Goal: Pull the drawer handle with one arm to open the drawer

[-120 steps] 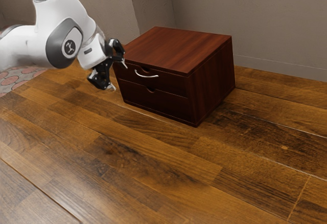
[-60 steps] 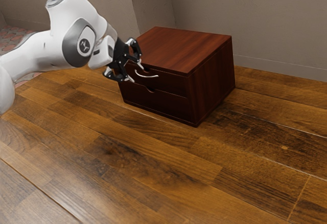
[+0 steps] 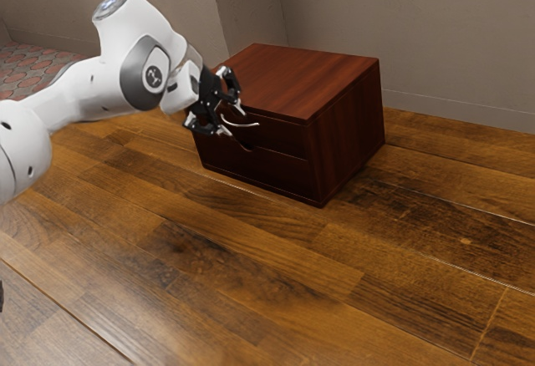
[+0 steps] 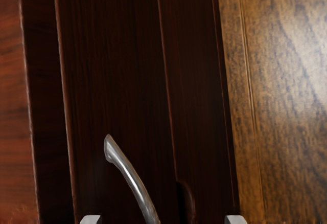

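On the cabinet's (image 3: pixel 292 78) upper drawer (image 3: pixel 276 134), still shut, the handle (image 3: pixel 247 122) runs level along the front, its long axis crossing the claw's (image 3: pixel 226 109) gap. The claw hangs released, fingers straddling the bar, untouching.

Open floor (image 3: pixel 276 282) before drawer front (image 3: pixel 280 134)

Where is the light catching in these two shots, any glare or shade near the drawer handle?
Exterior view: the cabinet is brightly lit on top and shaded in front, where the open gripper is at the drawer handle. Wrist view: the handle's metal gleams pale, and a soft sheen crosses the floor.
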Motion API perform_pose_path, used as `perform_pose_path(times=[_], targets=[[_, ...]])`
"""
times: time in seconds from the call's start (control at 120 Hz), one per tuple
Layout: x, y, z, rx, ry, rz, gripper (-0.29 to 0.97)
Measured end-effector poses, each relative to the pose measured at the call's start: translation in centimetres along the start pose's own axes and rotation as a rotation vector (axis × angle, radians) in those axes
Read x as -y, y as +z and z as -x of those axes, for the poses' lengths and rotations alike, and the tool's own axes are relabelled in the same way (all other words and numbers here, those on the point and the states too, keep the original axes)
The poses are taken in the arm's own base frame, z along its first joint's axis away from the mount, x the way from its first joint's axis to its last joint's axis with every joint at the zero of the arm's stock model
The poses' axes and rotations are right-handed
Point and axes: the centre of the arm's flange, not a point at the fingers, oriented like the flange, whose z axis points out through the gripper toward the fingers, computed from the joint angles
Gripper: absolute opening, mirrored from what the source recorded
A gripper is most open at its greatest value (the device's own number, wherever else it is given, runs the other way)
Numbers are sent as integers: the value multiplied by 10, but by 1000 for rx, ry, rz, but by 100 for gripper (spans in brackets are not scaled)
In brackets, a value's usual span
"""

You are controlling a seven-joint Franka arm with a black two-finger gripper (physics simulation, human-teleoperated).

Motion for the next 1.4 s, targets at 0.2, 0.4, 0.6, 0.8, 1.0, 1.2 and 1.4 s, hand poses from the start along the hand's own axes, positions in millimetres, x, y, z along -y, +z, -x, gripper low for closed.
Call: perform_pose_path(times=[0.2,0.4,0.6,0.8,1.0,1.2,1.4], targets=[[-6,4,14,2,-29,12,20],[-9,19,12,-18,-42,25,14],[-31,17,13,-19,-59,65,-1],[-66,-8,9,-16,-76,100,-9],[-102,-35,-1,8,-72,132,-8],[-139,-57,-9,22,-84,152,-8],[-169,-85,-24,37,-89,154,0]])
